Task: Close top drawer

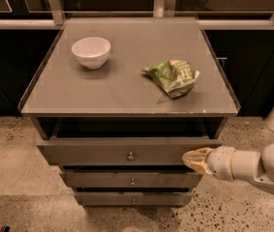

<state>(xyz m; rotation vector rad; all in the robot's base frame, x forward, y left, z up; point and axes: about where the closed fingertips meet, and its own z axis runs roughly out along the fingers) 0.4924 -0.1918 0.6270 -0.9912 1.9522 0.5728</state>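
The top drawer [102,153] is the widest grey-brown front, with a small round metal knob [130,155] at its centre. It stands pulled out from under the cabinet top, with a dark gap showing behind its upper edge. My gripper [190,159] reaches in from the right on a white arm [252,166]. Its yellowish tip lies against the right end of the drawer front.
On the grey cabinet top [127,88] stand a white bowl [91,51] at the back left and a crumpled green snack bag [173,76] at the right. Two narrower drawer fronts [131,180] sit below. Speckled floor surrounds the cabinet; dark cupboards stand behind.
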